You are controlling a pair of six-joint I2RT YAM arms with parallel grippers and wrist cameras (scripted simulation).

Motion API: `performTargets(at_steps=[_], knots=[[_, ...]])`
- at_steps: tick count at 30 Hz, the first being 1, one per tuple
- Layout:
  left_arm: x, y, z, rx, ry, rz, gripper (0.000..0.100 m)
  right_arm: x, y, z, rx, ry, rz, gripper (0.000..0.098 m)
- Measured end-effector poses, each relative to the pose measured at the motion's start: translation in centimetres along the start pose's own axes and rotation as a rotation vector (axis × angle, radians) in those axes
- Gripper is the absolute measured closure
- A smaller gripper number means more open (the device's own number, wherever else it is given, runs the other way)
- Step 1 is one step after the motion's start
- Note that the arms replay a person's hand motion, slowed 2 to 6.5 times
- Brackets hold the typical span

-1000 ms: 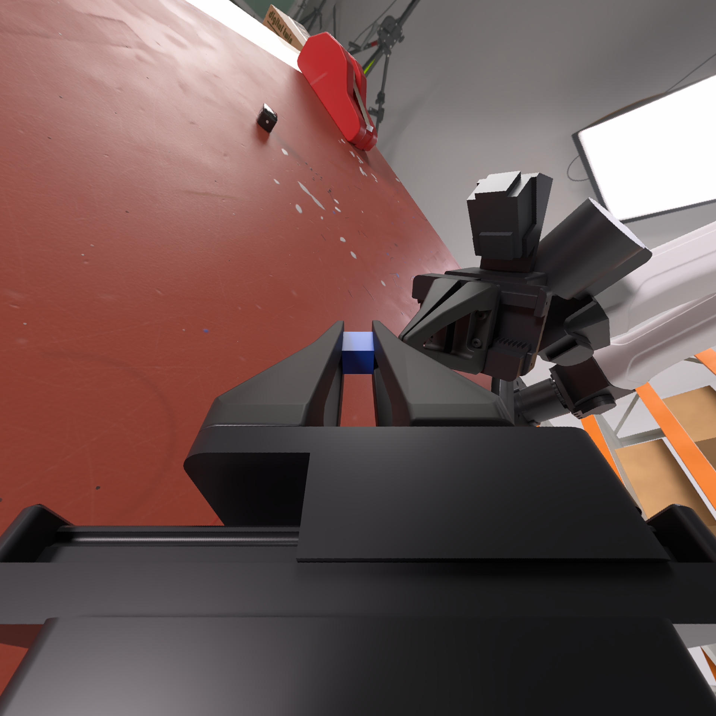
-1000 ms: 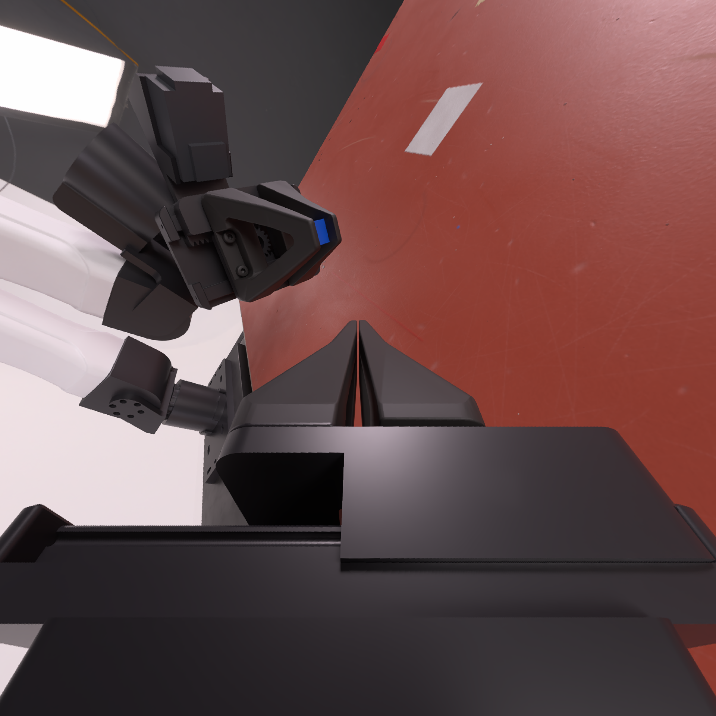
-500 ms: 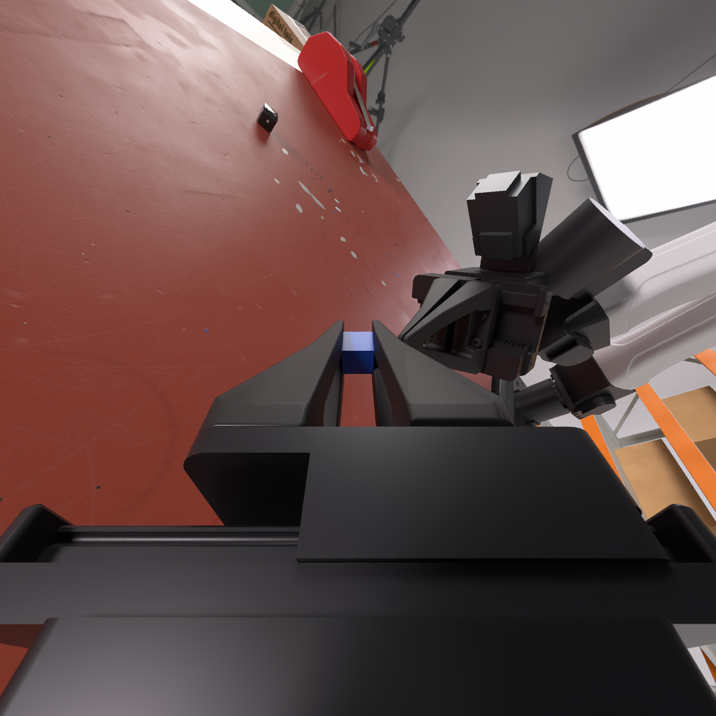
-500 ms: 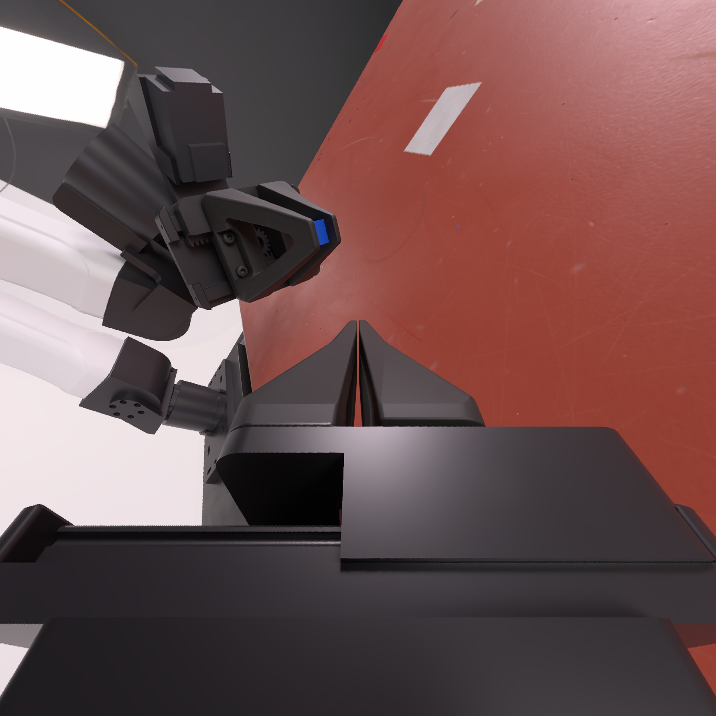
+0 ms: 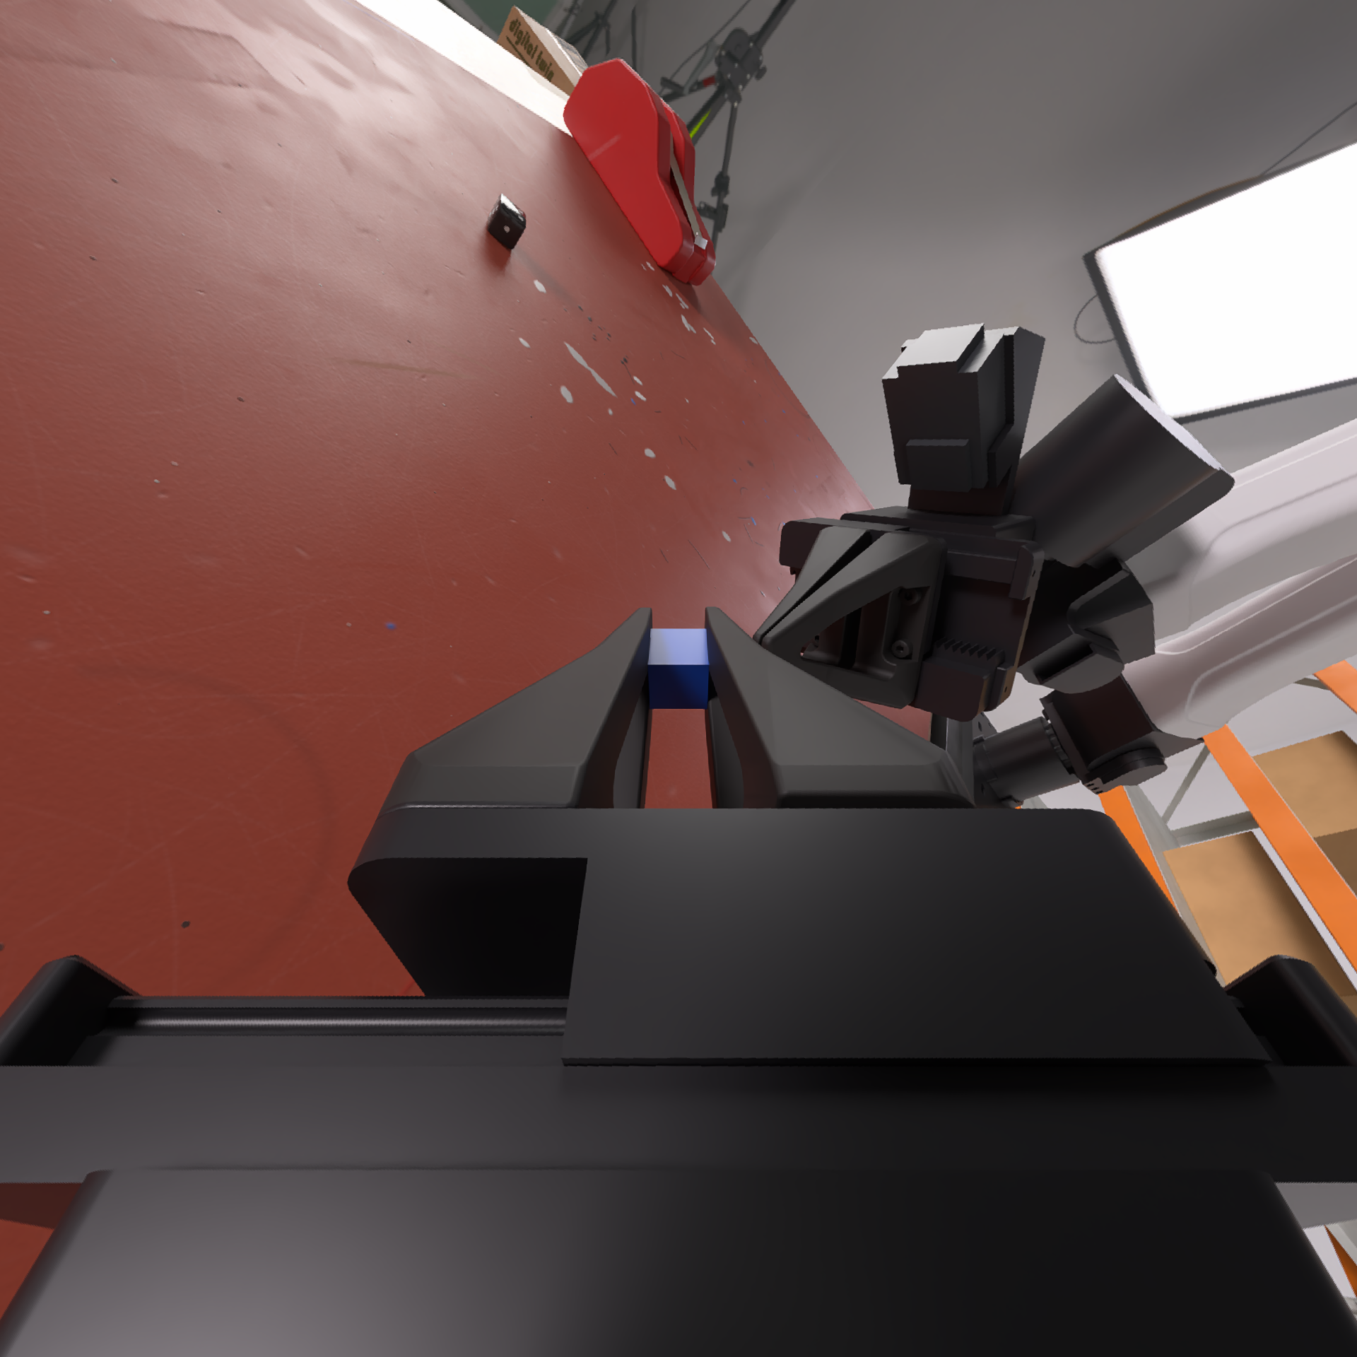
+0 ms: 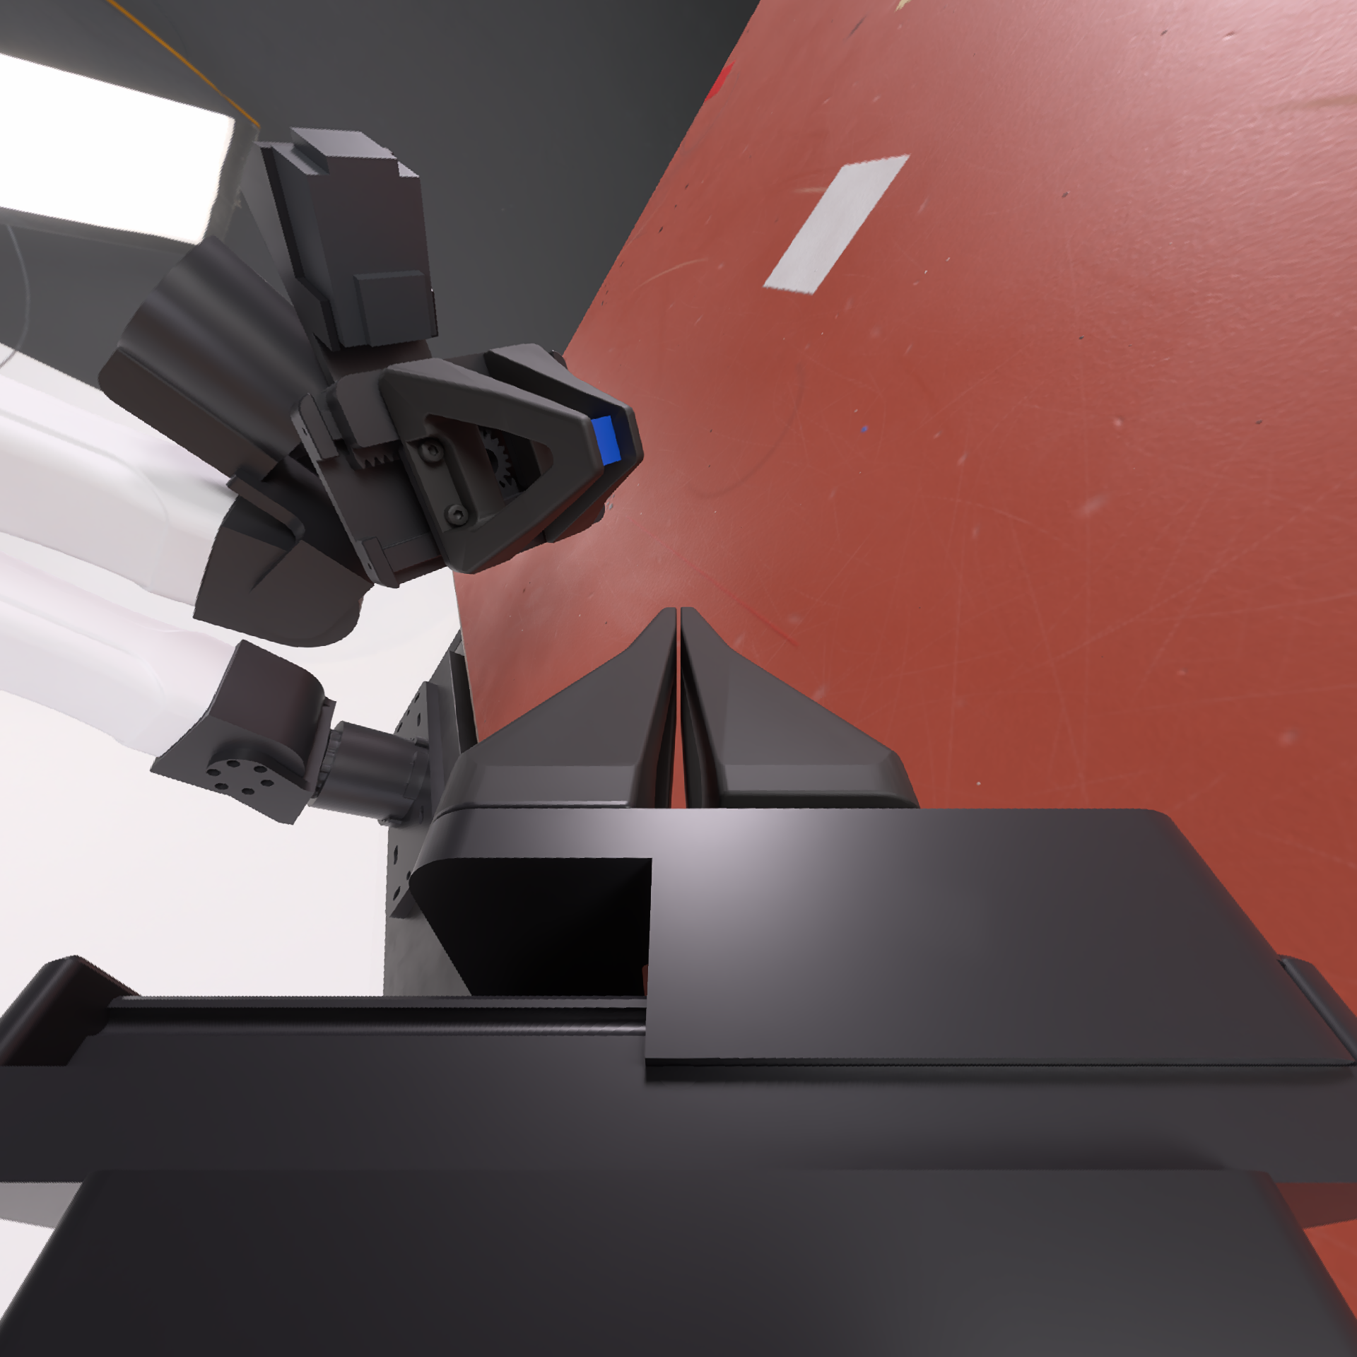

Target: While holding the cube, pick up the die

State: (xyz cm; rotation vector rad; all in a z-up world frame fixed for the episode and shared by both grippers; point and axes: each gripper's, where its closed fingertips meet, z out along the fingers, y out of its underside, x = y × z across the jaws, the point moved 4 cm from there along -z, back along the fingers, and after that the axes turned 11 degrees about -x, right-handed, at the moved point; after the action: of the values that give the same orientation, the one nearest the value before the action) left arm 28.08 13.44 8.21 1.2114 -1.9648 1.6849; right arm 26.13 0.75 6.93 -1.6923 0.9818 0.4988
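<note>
My left gripper (image 5: 678, 646) is shut on a small blue cube (image 5: 677, 670) and holds it above the red table (image 5: 257, 514). The cube also shows in the right wrist view (image 6: 603, 439), between the left gripper's fingertips (image 6: 613, 440). A small black die (image 5: 506, 221) with white pips lies far off on the table, near its far edge. My right gripper (image 6: 678, 624) is shut and empty, its fingers pressed together above the table. It also shows in the left wrist view (image 5: 778, 631), just right of the cube. The die is not in the right wrist view.
A red flat-sided object (image 5: 639, 161) lies by the table's far edge, right of the die. A cardboard box (image 5: 532, 44) stands behind it. White paint specks (image 5: 587, 367) dot the table. A white tape strip (image 6: 837, 224) is stuck on the table in the right wrist view.
</note>
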Motion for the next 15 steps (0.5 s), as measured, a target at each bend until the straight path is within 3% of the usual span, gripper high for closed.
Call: performTargets(at_steps=[15], knots=[[-0.02, -0.02, 0.00, 0.000, 0.000, -0.001, 0.088, 0.07, 0.01, 0.02, -0.001, 0.001, 0.005, 0.0970]])
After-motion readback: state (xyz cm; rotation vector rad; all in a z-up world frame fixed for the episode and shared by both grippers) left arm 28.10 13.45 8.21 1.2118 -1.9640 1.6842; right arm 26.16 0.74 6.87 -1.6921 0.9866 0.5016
